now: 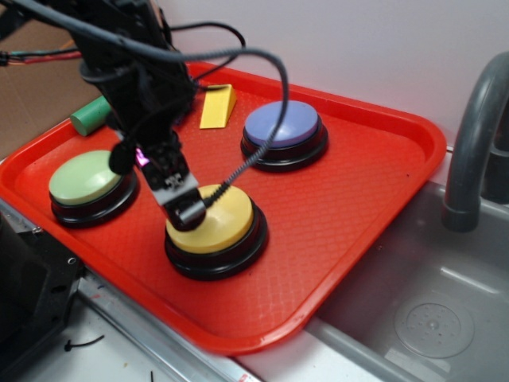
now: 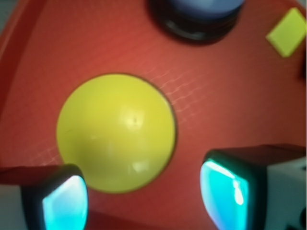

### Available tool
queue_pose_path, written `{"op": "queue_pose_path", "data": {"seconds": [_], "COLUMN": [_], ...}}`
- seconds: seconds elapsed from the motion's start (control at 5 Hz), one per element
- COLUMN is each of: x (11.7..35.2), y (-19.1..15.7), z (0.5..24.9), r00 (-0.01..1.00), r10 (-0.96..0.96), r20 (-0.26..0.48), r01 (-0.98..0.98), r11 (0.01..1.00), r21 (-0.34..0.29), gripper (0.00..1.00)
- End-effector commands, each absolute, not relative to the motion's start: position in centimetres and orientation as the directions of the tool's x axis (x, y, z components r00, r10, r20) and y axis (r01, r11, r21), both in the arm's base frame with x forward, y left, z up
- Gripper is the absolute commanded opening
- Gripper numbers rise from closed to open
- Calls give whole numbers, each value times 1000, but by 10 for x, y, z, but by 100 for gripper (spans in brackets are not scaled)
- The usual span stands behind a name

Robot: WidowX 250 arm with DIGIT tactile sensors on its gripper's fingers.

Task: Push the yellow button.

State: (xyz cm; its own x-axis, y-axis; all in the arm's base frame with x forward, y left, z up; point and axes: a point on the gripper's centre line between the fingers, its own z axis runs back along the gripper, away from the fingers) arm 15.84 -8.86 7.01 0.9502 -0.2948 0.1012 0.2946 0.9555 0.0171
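The yellow button, a round yellow dome on a black base, sits near the front of the red tray. My gripper hovers just over the button's left edge in the exterior view. In the wrist view its two cyan-padded fingers stand wide apart, open, with nothing between them; the dome lies just ahead of the gap. Whether the fingertips touch the dome I cannot tell.
On the same tray stand a pale green buzzer at the left and a blue buzzer at the back. A yellow wedge block and a green cylinder lie behind. A grey sink with a faucet is on the right.
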Motion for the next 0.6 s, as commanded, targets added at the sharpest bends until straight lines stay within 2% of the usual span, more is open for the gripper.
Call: {"op": "queue_pose_path", "data": {"seconds": [0.0,0.2,0.4], "x": [180,184,186], "y": [-102,-104,-104], "z": [58,54,52], "r00": [932,929,930], "r10": [-348,-357,-364], "r20": [104,94,45], "r01": [350,360,365], "r11": [937,933,931], "r21": [0,-16,-15], "gripper": [100,100,100]}}
